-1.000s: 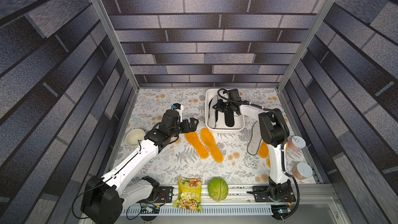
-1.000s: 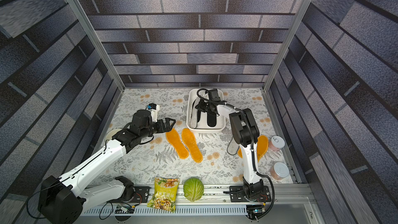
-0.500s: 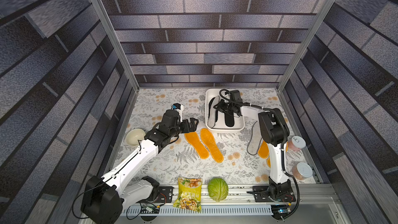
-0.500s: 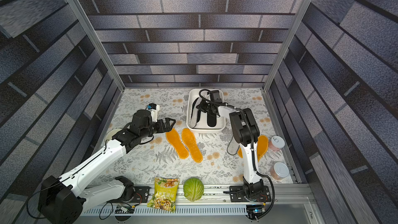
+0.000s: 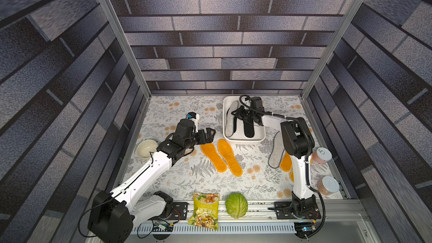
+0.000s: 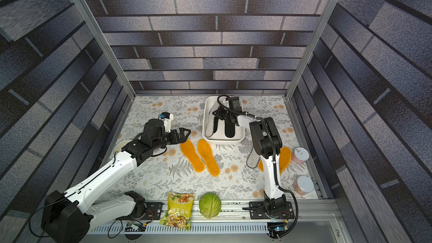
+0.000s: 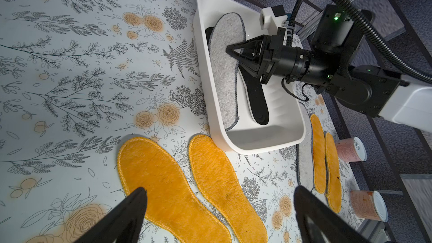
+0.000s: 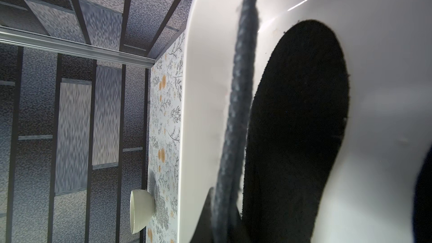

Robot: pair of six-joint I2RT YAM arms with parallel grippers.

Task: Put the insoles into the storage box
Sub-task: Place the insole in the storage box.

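Floral tabletop (image 5: 177, 183) inside brick-pattern walls (image 5: 210, 43). At far centre, the storage box (image 5: 243, 139) holds a grey insole (image 7: 224, 78) against its left wall and two black insoles (image 7: 257, 99), one partly under it and one to its right. Just near of it lie two orange insoles (image 5: 230, 157); further right, a second grey insole (image 5: 274, 150) and two more orange insoles (image 7: 319, 155). Right gripper (image 7: 230, 51), jaws closed, pinches the boxed grey insole's edge. Left gripper (image 5: 208, 134) hovers wide open, empty, over the orange pair's far end.

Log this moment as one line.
left hand: open, near orange insoles | right hand: shut, in storage box at grey insole | also boxed: two black insoles
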